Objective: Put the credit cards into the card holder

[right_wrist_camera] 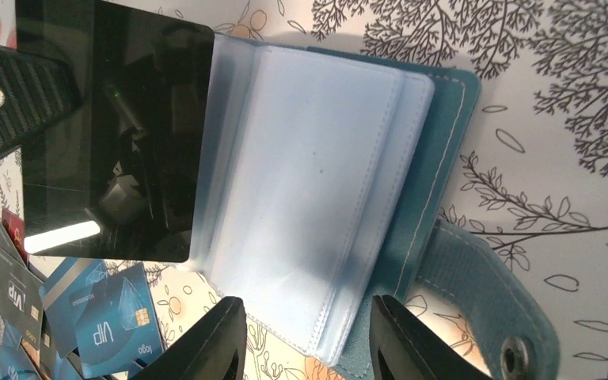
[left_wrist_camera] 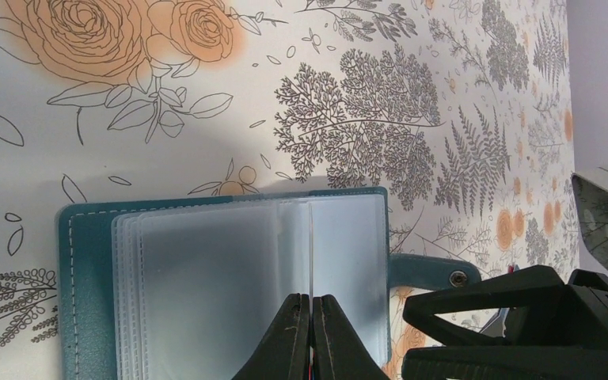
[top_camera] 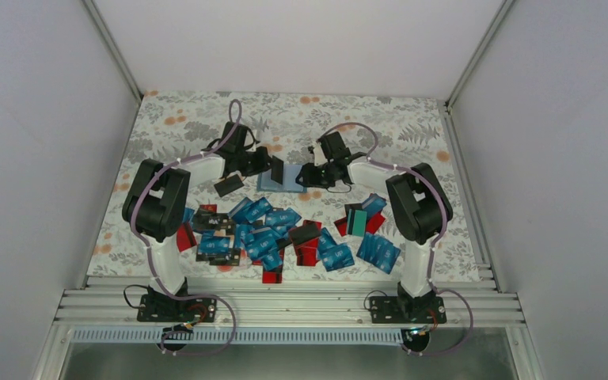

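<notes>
Ahead of the right gripper [right_wrist_camera: 305, 321], jaws apart, we see the card holder [right_wrist_camera: 439, 158] lying open on the floral bench [right_wrist_camera: 570, 95], clear sleeves [right_wrist_camera: 309, 182] fanned, its near edge between the jaws. A glossy black card [right_wrist_camera: 119, 134] ahead-left meets the sleeves' left edge; blue cards [right_wrist_camera: 111, 324] lie scattered near-left.

The table [top_camera: 412, 119], covered in floral print, carries the card holder [top_camera: 289, 184], which lies open. On the near side of the holder, the credit cards [top_camera: 261, 233] lie in an overlapping spread, mostly blue with some red and black. Near and to the right of the holder lies a teal-green card [top_camera: 355, 222].
</notes>
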Robot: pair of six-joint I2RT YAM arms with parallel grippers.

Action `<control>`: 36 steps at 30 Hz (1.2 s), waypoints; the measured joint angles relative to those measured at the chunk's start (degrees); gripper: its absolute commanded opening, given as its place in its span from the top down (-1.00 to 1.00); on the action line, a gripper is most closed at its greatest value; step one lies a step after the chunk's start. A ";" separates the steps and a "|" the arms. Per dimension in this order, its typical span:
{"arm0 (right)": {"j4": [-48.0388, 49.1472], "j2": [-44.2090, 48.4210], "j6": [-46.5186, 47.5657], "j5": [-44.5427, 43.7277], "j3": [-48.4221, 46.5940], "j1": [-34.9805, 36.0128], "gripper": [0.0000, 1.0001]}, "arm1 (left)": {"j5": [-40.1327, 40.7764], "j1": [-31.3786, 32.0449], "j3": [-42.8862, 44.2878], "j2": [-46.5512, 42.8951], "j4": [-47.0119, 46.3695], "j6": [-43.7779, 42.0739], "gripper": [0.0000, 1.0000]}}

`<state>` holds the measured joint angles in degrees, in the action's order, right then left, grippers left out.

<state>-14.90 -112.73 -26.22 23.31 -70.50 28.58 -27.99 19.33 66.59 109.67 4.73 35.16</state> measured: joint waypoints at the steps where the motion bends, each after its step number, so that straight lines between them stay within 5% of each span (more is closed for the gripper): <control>1: 0.02 0.00 0.07 -0.15 -0.15 0.00 0.18 | 0.00 0.00 0.00 0.00 -0.07 0.02 0.95; 36: 2.05 -0.35 -0.15 -3.93 2.32 -0.15 0.26 | 0.09 0.00 -2.78 3.13 -8.94 3.10 0.95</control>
<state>-12.84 -113.08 -26.37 19.38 -68.18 28.42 -27.90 19.33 63.81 112.79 -4.21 38.26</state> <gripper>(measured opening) 0.370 0.026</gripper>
